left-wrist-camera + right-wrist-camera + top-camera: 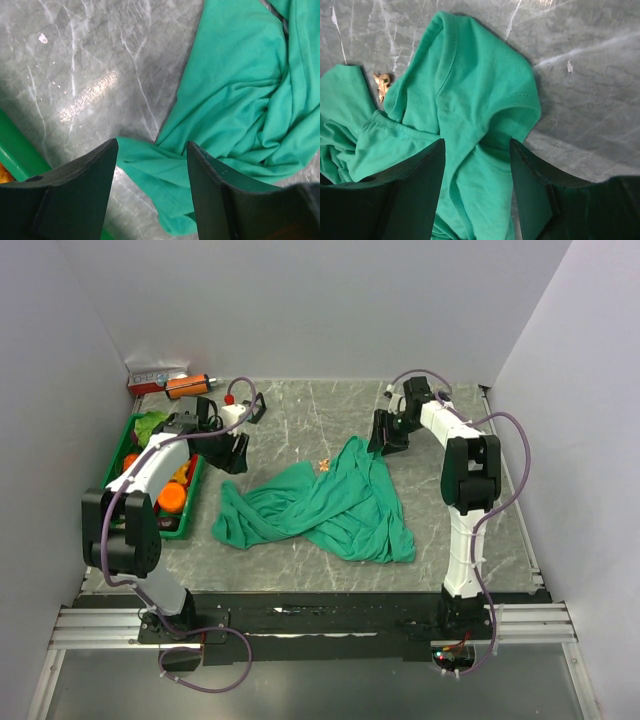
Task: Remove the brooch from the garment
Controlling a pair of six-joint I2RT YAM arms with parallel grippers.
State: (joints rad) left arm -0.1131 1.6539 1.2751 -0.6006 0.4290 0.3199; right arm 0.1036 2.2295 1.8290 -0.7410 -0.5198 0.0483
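Note:
The garment is a teal-green T-shirt, crumpled in the middle of the grey marble table. The brooch is a tiny orange-gold ornament at the shirt's far edge; in the right wrist view the brooch shows on bare table in a notch between two folds. My right gripper hovers open over the shirt's far right corner, cloth showing below the gap of the gripper. My left gripper stands open left of the shirt, a fold showing beyond the gripper.
A green bin with orange items stands at the left edge, its rim visible beside my left fingers. A red-white box and an orange bottle lie at the back left. Walls close in on three sides.

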